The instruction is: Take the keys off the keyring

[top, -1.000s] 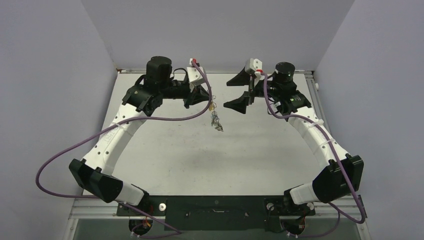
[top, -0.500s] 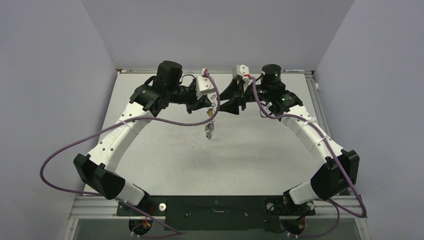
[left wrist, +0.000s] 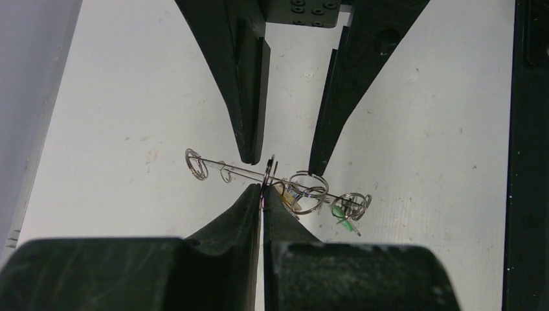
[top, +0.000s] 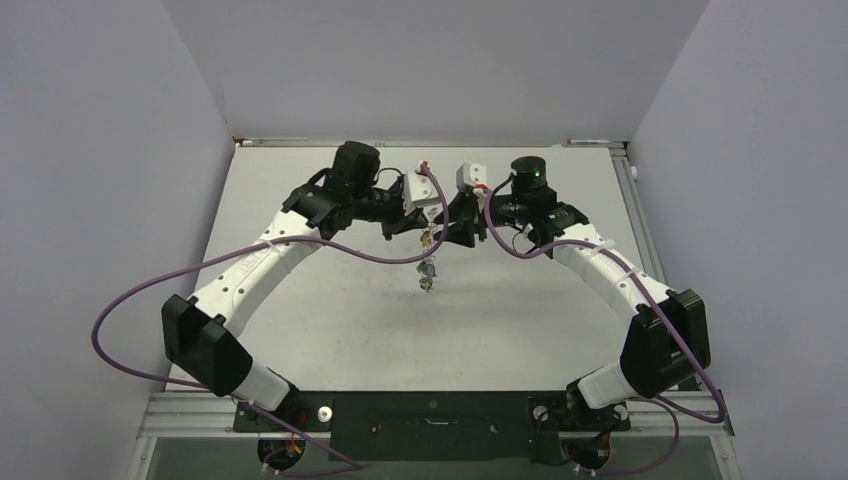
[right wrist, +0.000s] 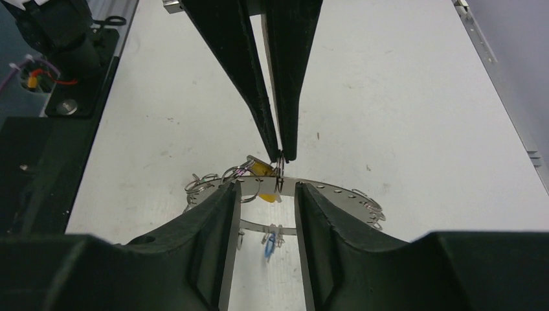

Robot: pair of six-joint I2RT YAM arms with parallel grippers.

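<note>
Nearest you, the keys (top: 428, 272) dangle in a bunch in the air, all of them on the keyring (right wrist: 330, 189). Just beyond, your left gripper (left wrist: 262, 194) is clamped on the keyring, by what looks like a small wire loop (right wrist: 279, 173) at its rim. The change is on the right. A second ago your right gripper (right wrist: 265, 189) stood wide open; now it has partly closed, straddling the flat band right beside the left's pinch. No key is off yet. Closing there should brace the keyring.
</note>
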